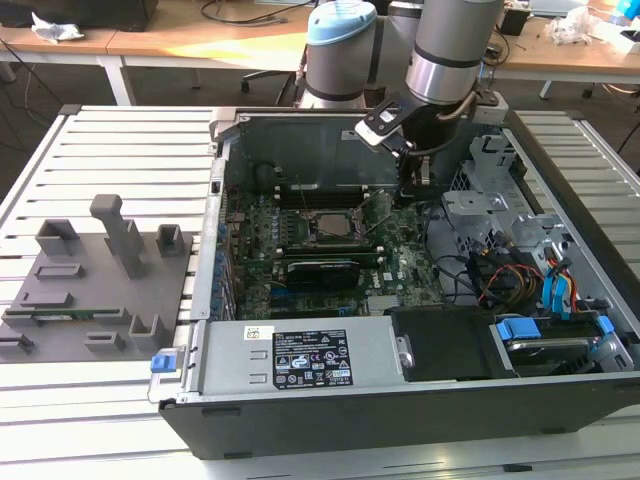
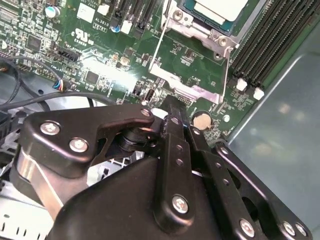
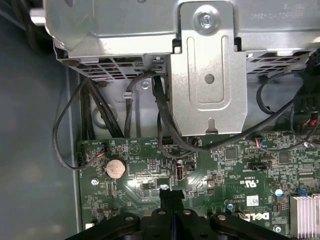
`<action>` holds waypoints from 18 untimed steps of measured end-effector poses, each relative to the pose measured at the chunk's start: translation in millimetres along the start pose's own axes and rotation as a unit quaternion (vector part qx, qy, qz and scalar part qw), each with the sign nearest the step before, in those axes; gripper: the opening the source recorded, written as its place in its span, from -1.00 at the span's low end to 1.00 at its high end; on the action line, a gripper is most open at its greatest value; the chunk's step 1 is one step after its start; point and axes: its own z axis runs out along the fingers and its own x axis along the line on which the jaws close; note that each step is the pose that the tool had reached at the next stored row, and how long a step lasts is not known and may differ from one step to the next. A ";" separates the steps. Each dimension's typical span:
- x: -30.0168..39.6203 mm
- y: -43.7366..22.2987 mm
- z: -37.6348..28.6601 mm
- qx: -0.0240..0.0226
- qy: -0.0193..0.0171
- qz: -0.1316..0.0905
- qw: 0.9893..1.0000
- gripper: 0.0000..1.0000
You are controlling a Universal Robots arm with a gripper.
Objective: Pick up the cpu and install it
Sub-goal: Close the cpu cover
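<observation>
Closed up with nothing between the tips, my gripper [image 2: 172, 104] points down at the motherboard [image 2: 100, 60], my wrist dropped steeply into the open case [image 1: 300, 140]. One coin cell [image 2: 202, 120] sits just beside my tips. One cpu [image 2: 220, 7] lies in its single socket [image 2: 200, 32] nearby.

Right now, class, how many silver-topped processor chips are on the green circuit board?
1. The chip sits in the metal socket frame, beside the long black memory slots. Others could hide behind the gripper.
</observation>
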 end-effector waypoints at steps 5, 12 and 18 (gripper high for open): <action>0.3 0.1 1.8 0.000 0.007 -0.004 1.000 -0.79; 3.3 -8.5 6.3 0.000 0.010 -0.012 1.000 -0.79; 2.8 -19.1 6.6 -0.001 0.011 -0.012 1.000 -0.79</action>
